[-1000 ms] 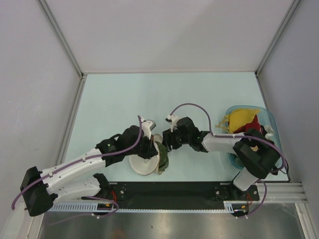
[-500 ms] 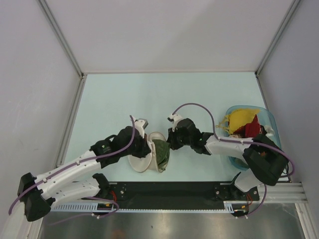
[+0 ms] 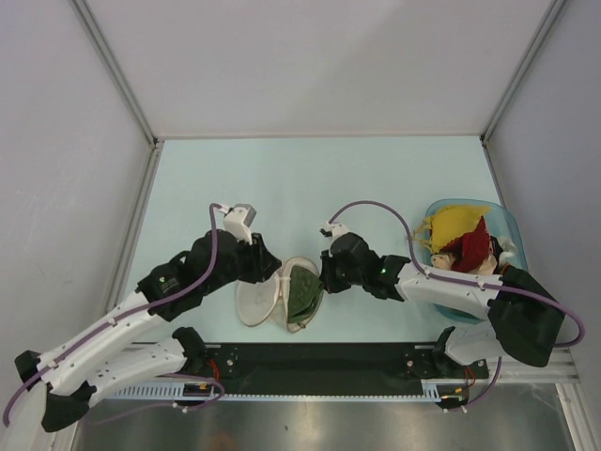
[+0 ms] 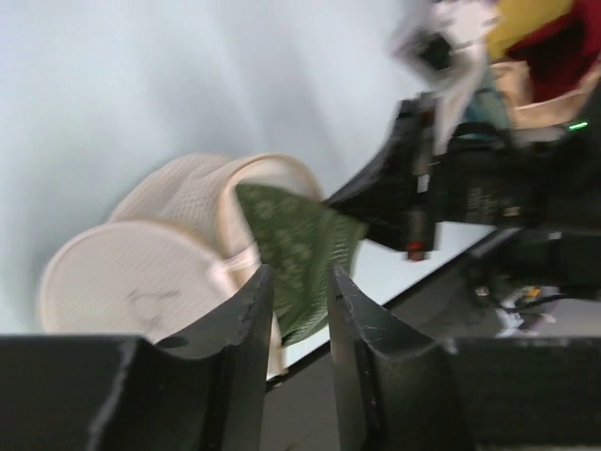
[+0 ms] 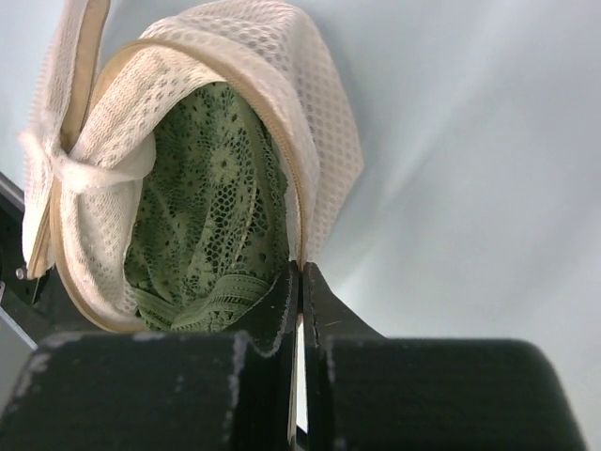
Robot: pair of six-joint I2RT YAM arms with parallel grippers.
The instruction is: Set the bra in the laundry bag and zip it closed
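Left hand (image 4: 299, 282) backed off, empty, barely apart; right hand (image 5: 300, 272) is pinching the floppy bag (image 5: 319, 113) by its rim, soft bra (image 5: 207, 216) just beyond.

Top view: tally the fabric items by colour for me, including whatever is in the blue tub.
Green: 1, the bra
Cream-white: 1, the laundry bag
Yellow: 1, yellow garment in the tub
Red: 1, red garment, same tub
Total: 4; a pale bit beside them is too unclear to count.

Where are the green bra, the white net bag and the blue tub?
bra (image 5: 207, 188): right wrist view, on its green lace.
bag (image 5: 310, 85): right wrist view, on its mesh flap.
tub (image 3: 505, 218): top view, on its far rim.
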